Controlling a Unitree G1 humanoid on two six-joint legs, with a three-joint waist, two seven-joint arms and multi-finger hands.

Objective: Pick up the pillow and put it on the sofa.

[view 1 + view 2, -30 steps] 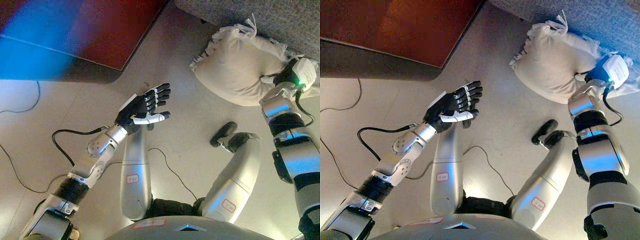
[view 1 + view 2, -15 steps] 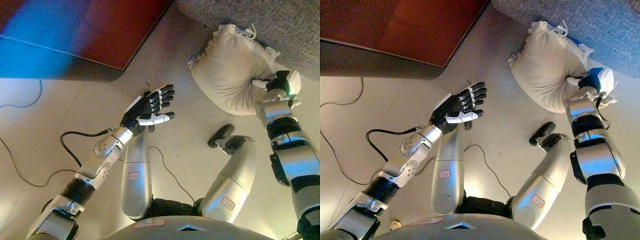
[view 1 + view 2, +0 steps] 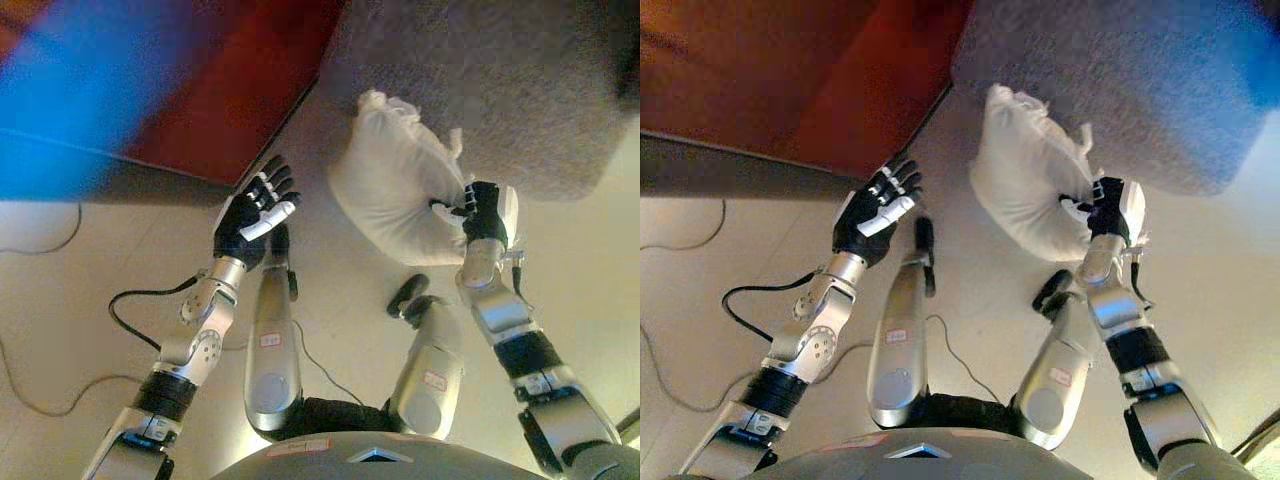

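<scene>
The cream pillow point(image 3: 392, 195) with fringed corners is held by my right hand at the front of the grey sofa point(image 3: 480, 90). My right hand point(image 3: 482, 210) is at the pillow's right edge, and its dark fingers are curled into the cloth. My left hand point(image 3: 250, 215) is open with the fingers spread and pointing up. It is held above the floor, a hand's width left of the pillow and not touching it. Both hands show in the right eye view too, the left hand point(image 3: 875, 210) and the right hand point(image 3: 1107, 208).
A dark red-brown flat piece point(image 3: 235, 90), a rug or low table, fills the upper left up to the sofa's corner. Pale floor point(image 3: 70, 290) lies to the left and at the lower right.
The camera has shifted, so the sofa and pillow now sit nearer the middle. My right hand now grips the pillow's right edge. My left hand has come closer to the pillow.
</scene>
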